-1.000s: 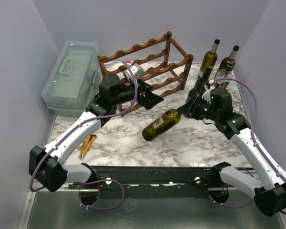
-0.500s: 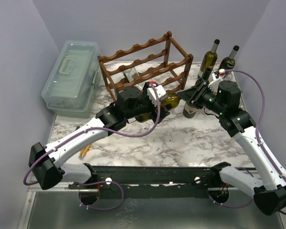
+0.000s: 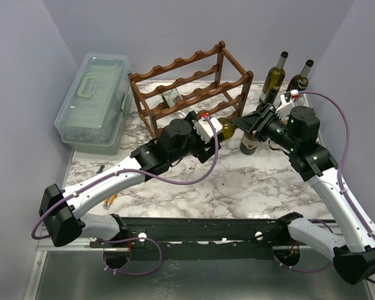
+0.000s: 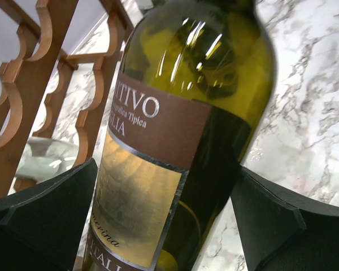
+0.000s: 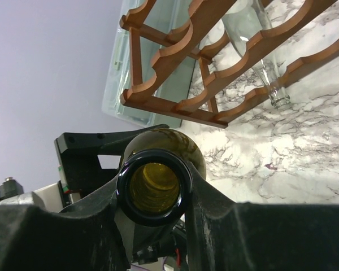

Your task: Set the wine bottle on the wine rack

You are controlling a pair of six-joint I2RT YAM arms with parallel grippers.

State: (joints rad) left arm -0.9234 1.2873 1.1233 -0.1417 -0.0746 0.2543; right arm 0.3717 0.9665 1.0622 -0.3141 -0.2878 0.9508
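Observation:
The wine bottle (image 3: 227,130) is dark green with a brown and gold label (image 4: 158,130). It is held off the table, lying roughly level in front of the right end of the reddish-brown wine rack (image 3: 187,87). My right gripper (image 3: 245,122) is shut on its neck, and the open mouth (image 5: 154,186) shows between the fingers. My left gripper (image 3: 217,134) is open around the bottle's body. Marble shows between the glass and the right-hand finger (image 4: 271,214). The rack's scalloped rails (image 4: 22,84) stand just left of the bottle.
A pale green plastic box (image 3: 94,100) sits at the back left. A clear bottle (image 5: 254,45) lies in the rack. Three more bottles stand upright at the back right (image 3: 275,75), (image 3: 298,81), (image 3: 251,139). A yellow-handled tool (image 3: 109,200) lies near the left arm.
The right gripper has lifted the bottle off the table by its neck and carried it toward the rack. The left arm swung right and put its open fingers around the bottle's body.

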